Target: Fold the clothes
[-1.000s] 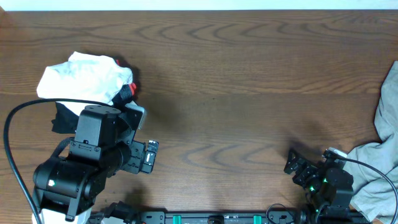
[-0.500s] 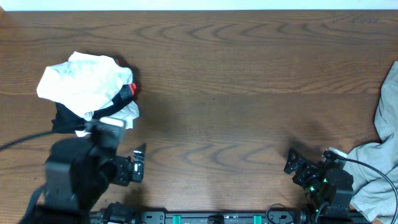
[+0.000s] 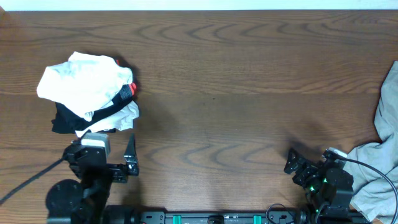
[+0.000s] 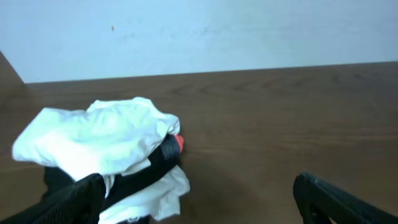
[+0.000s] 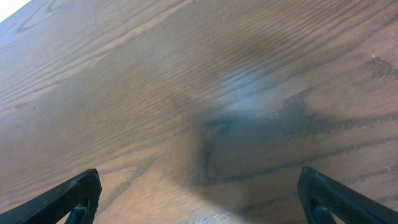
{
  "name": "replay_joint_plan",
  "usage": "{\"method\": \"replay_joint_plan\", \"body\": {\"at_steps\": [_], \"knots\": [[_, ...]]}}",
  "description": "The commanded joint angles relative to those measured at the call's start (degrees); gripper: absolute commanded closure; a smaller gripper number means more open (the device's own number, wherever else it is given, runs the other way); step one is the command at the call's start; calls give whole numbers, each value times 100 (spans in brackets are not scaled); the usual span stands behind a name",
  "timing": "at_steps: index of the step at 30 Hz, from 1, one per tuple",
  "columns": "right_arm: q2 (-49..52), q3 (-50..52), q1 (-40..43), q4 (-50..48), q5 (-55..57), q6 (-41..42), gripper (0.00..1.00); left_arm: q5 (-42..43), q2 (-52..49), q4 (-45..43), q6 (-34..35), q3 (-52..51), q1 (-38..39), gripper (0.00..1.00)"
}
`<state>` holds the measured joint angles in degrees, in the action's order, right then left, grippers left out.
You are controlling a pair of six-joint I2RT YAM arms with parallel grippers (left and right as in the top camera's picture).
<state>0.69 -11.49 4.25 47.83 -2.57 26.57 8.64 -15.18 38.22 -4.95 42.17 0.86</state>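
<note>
A crumpled pile of white, black and red clothes [image 3: 87,90] lies at the table's left. It shows in the left wrist view [image 4: 106,146] too. My left gripper [image 3: 127,163] is open and empty, pulled back near the front edge just below the pile. A grey garment [image 3: 379,168] lies at the right edge, partly out of view. My right gripper [image 3: 297,168] is open and empty at the front right, beside the grey garment, over bare wood [image 5: 205,124].
The brown wooden table [image 3: 236,93] stretches between the two piles. A pale wall [image 4: 199,31] stands behind the far edge. A black cable [image 3: 25,186] runs from the left arm.
My left arm has drawn back from the pile toward the front edge, uncovering the pile's lower part. The right arm has not moved.
</note>
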Motion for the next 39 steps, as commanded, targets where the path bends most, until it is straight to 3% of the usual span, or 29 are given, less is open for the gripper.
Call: {"method": "replay_joint_plan", "body": {"at_steps": [1,12,22,39], "knots": [[-37,55,-57,-11,20,61,1,219,393,-302,-39,-590,-74,2],[-37,55,-57,-11,20,61,1,339,1025,-1211,94,-1947,-125,2],[-37,55,-57,-11,22,61,1,380,1510,-1432,94,-2645,-122,2],[-37,55,-57,-11,20,61,1,448,1506,-1670,101,-3414,-120,2]]}}
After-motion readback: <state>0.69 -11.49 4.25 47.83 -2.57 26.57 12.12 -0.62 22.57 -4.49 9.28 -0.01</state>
